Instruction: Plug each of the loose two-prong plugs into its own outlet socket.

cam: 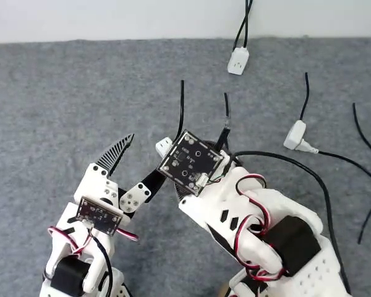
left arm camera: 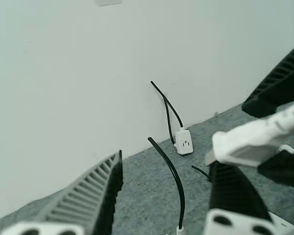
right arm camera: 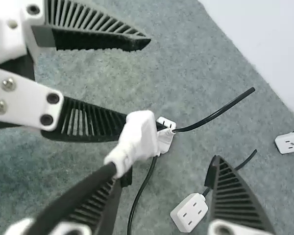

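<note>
The left gripper (cam: pixel 147 153) stands wide open with nothing in its grasp. Seen from its own wrist, a black cable stub (left arm camera: pixel 172 181) rises in the gap between its two fingers. Far beyond the opening a white outlet socket (left arm camera: pixel 184 142) sits against the wall (left arm camera: pixel 88 73). Just off the tip of its inner finger is the two-prong plug (right arm camera: pixel 137 139). The plug lies against one finger of the right gripper (right arm camera: pixel 172 166), and its thick black cable (right arm camera: pixel 73 200) runs back along that finger. These jaws are also spread wide and not closed on the plug, and the other finger stands well apart from it. The plug's nose is just beside a small white socket (right arm camera: pixel 165 126), from which the black cable stub leads away. A second white socket (right arm camera: pixel 188 213) lies on the carpet (right arm camera: pixel 196 63) between the right jaws, nearer the free finger.
</note>
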You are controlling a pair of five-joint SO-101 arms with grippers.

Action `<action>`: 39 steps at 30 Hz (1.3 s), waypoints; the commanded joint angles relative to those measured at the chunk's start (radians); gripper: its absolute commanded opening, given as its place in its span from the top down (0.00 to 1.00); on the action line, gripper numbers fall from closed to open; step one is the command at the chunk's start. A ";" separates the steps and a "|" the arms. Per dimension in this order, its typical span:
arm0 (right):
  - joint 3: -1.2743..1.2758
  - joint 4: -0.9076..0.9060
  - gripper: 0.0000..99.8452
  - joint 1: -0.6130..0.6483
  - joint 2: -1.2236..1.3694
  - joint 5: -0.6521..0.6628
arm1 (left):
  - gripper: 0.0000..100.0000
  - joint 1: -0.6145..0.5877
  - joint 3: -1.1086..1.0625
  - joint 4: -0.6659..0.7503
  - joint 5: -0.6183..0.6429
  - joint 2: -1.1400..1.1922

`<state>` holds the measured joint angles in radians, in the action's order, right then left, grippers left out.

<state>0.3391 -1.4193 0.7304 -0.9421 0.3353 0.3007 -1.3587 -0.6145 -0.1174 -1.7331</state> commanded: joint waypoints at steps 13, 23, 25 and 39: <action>-0.078 0.019 0.77 -0.004 0.016 -0.031 | 0.73 0.005 0.002 0.032 0.009 -0.003; -0.141 -0.015 0.77 0.050 0.025 -0.025 | 0.73 0.005 0.002 0.032 0.009 -0.003; -0.150 -0.025 0.77 0.053 0.051 -0.023 | 0.73 0.005 0.002 0.032 0.009 -0.003; -0.192 -0.038 0.82 0.050 0.131 -0.032 | 0.73 0.005 0.002 0.032 0.009 -0.003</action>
<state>0.1964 -1.4515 0.7795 -0.8163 0.3168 0.3007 -1.3587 -0.6114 -0.1174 -1.7331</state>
